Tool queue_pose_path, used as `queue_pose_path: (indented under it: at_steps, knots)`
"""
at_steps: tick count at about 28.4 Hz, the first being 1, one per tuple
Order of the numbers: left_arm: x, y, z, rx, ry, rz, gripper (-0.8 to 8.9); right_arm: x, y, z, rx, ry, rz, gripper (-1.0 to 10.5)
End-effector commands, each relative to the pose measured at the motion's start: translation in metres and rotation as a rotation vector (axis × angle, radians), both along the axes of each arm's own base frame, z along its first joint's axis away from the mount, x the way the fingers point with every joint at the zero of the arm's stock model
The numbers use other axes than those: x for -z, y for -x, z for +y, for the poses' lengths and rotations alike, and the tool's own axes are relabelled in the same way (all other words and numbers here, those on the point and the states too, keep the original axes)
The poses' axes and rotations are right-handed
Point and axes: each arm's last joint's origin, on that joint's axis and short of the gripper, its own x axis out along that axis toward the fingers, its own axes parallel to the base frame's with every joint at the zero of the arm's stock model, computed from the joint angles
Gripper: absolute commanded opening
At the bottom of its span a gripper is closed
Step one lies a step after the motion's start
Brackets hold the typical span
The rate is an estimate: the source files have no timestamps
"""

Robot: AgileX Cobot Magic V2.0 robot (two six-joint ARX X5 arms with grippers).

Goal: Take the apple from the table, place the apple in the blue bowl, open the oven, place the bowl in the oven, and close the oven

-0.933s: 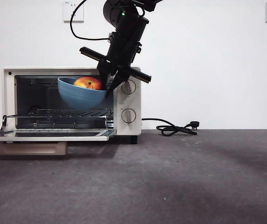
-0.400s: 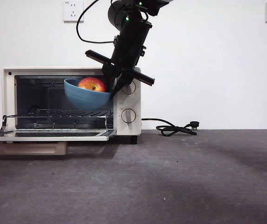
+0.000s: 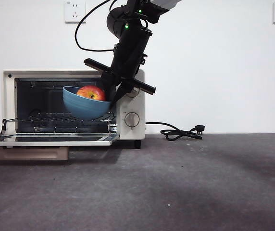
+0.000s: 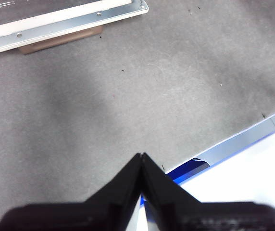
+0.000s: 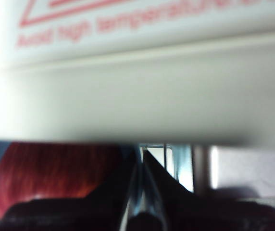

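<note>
Blue bowl (image 3: 85, 104) is hanging inside the oven (image 3: 128, 103) mouth, apple (image 3: 91, 93) sitting in it. I am running the right hand (image 3: 112, 94), which is clamped together on the bowl's rim on the side nearest the knob panel; in the right wrist view the two jaws are meeting on a thin edge, with the apple's red skin just beside them. The bowl is tilted, rim dipping toward the hand, and its base is hovering just above the wire rack (image 3: 56, 117), though I cannot tell for certain that it is not touching. The door (image 3: 51, 138) is lying flat open over the tabletop (image 3: 185, 183).

Judgement: this is the placing step, roughly three of five steps done. The relation that matters: the rack is lying directly below the bowl and deeper into the cavity, away from the hand, so the next move needs to go down and inward while levelling the bowl. Risk: the arm is crossing close to the oven's top front edge, and the tilt could roll the apple toward the rim.

The left hand (image 4: 141, 166) is waiting with jaws together over bare tabletop, well apart from the oven; the right arm is the nearer one.
</note>
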Motion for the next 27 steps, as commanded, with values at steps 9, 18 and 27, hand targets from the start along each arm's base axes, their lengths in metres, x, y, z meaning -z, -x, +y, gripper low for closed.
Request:
queue_pose_path:
  at_steps: [9,18,27]
  knots:
    - [0.002,0.0,0.0,-0.002,-0.002,0.004,-0.05,0.008,-0.008,0.003,0.025,-0.018,-0.039,1.4]
    - [0.002,0.0,0.0,-0.002,-0.002,0.004,-0.05,-0.009,-0.005,0.002,0.018,-0.033,-0.076,1.3]
    - [0.002,0.0,0.0,-0.002,-0.002,0.003,-0.05,-0.011,-0.001,0.003,-0.006,-0.007,-0.079,1.3]
